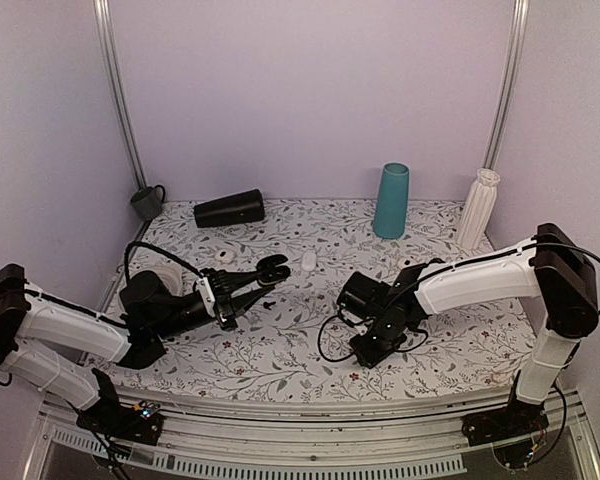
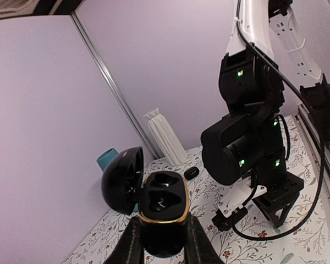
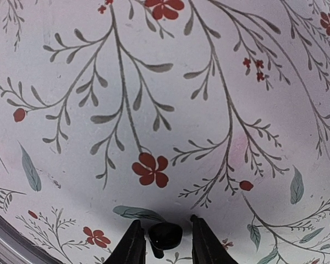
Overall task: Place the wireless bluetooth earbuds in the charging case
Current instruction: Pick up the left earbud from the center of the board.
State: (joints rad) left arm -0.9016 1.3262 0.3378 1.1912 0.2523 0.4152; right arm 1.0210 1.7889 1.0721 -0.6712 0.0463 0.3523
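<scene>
Our left gripper (image 2: 164, 234) is clamped on the open case (image 2: 162, 209), low centre of its view. Our right gripper (image 3: 165, 225) straddles an earbud (image 3: 165, 235) on the table (image 3: 220, 82), bottom centre, with slim gaps either side.

Charging case (image 2: 164, 217), lower centre of the left wrist view: no lettering readable.
Right arm (image 2: 239, 148), right of that view: no brand or number legible, possibly too dark to tell.
Bench (image 3: 220, 82): floral print only, no writing.
</scene>
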